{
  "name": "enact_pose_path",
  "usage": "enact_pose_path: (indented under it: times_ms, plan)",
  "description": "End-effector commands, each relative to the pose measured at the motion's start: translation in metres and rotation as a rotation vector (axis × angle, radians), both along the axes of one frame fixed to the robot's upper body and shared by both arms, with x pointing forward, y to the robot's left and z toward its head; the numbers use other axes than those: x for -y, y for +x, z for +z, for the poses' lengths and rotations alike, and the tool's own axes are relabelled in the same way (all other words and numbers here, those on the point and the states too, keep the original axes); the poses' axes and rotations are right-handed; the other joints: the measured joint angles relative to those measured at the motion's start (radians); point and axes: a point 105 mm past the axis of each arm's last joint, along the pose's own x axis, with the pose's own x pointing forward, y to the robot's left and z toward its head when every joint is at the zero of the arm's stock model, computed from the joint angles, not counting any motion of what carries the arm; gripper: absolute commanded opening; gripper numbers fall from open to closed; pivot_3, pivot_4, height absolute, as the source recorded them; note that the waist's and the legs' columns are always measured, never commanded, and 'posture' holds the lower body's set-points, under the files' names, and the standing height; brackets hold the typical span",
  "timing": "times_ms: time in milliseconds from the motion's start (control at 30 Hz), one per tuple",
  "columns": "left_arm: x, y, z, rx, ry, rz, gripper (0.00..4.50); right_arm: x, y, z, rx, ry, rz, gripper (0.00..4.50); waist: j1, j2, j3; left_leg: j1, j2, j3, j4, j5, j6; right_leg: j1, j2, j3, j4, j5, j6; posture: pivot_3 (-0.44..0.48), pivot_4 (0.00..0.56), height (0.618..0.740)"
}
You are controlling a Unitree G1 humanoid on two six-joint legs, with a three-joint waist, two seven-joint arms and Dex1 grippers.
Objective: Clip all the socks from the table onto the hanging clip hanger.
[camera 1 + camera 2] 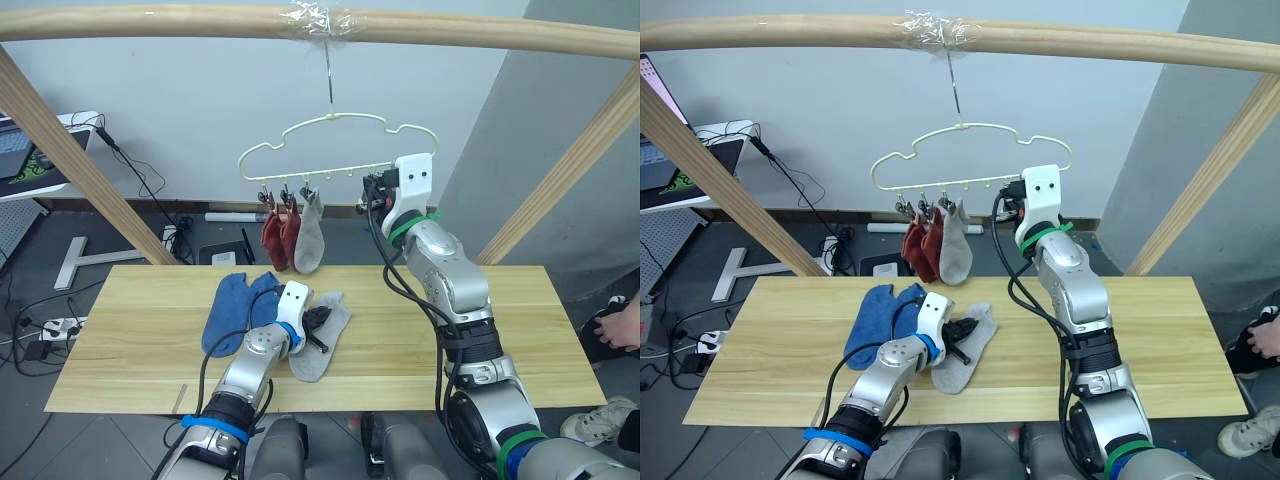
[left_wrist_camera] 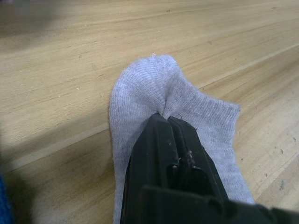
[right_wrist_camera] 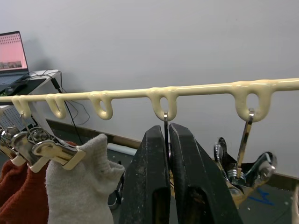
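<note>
On the pale wood table lies a light grey sock, and my left gripper is shut on a pinch of its fabric. Two blue socks lie just left of it. The pale-yellow clip hanger hangs from the top pole. Its leftmost clips hold two rust red socks and a grey sock. My right gripper is up at the hanger's clip row, shut around a clip whose wire runs between the fingers. An empty clip hangs beside it.
A round wooden pole frame spans the top, with slanted legs at both sides of the table. A desk with a laptop and floor cables stand at the left. A person's hand and shoe show at the right edge.
</note>
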Motion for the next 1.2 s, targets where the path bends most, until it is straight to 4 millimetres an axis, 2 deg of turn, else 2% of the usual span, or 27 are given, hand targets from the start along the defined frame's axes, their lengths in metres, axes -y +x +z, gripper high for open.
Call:
enact_pose_path:
  times_ms: [33,133,267,367,433,533,633,800,867,1200]
  plan:
    - [0.004,-0.003,-0.002,-0.005,-0.022,-0.006,0.02,0.006,-0.001,0.014,0.037,0.015,-0.002,0.0,0.0,0.0,0.0,0.0,0.0,0.0,0.0,0.0,0.0,0.0,0.0,0.0,0.0,0.0,0.0,0.001,0.212,0.74]
    - [0.008,-0.001,0.013,0.035,-0.072,-0.031,0.02,0.01,0.0,0.016,0.04,0.013,-0.002,0.0,0.0,0.0,0.0,0.0,0.0,0.0,0.0,0.0,0.0,0.0,0.0,0.0,0.0,0.0,0.0,0.0,0.206,0.74]
    - [0.011,0.001,0.057,0.145,-0.225,-0.064,0.02,0.014,-0.003,0.019,0.034,-0.023,0.061,0.0,0.002,0.0,0.0,-0.002,0.0,-0.001,0.0,0.0,0.0,-0.001,0.0,-0.001,-0.001,0.0,0.0,-0.004,0.2,0.74]
    - [0.012,-0.001,0.069,0.179,-0.25,-0.081,0.02,0.017,-0.004,0.019,0.015,-0.03,0.088,0.0,0.001,0.0,0.0,-0.003,0.0,-0.001,0.0,0.0,0.0,-0.001,0.0,-0.001,-0.001,0.0,0.0,-0.008,0.197,0.74]
    - [0.014,-0.003,0.085,0.232,-0.29,-0.105,0.02,0.021,-0.004,0.02,-0.012,-0.026,0.113,0.0,-0.001,0.0,0.0,-0.002,0.0,-0.001,0.0,0.0,0.0,-0.001,0.0,-0.001,-0.001,0.0,0.0,-0.011,0.192,0.74]
    - [0.015,-0.01,0.12,0.361,-0.344,-0.158,0.02,0.034,-0.003,0.017,-0.17,0.145,0.125,0.0,0.0,0.0,0.0,-0.003,0.0,-0.001,0.0,0.0,0.0,-0.001,0.0,-0.001,-0.002,0.0,0.0,-0.011,0.19,0.74]
    - [0.016,-0.012,0.14,0.429,-0.37,-0.179,0.02,0.04,-0.004,0.014,-0.282,0.248,0.14,0.0,0.002,0.0,0.0,-0.003,0.0,-0.002,0.001,0.0,0.0,-0.001,-0.001,-0.002,-0.001,0.001,-0.001,-0.011,0.19,0.74]
    - [0.022,-0.013,0.154,0.46,-0.393,-0.195,0.02,0.04,-0.007,0.013,-0.382,0.311,0.172,0.0,0.002,0.0,0.0,-0.003,-0.001,-0.002,0.001,0.0,0.0,0.0,-0.001,-0.002,-0.002,0.0,0.0,-0.012,0.19,0.74]
    - [0.031,-0.008,0.159,0.469,-0.389,-0.195,0.02,0.037,-0.01,0.014,-0.42,0.34,0.203,0.0,0.003,0.0,0.0,-0.003,-0.001,-0.001,0.001,0.0,0.0,0.0,-0.001,-0.002,-0.002,0.0,0.0,-0.013,0.189,0.74]
    - [0.037,-0.004,0.165,0.479,-0.422,-0.191,0.02,0.035,-0.016,0.017,-0.487,0.399,0.232,0.0,0.001,0.0,0.0,-0.005,-0.001,-0.002,0.0,0.0,0.001,-0.001,-0.001,-0.003,-0.003,0.0,0.0,-0.013,0.189,0.74]
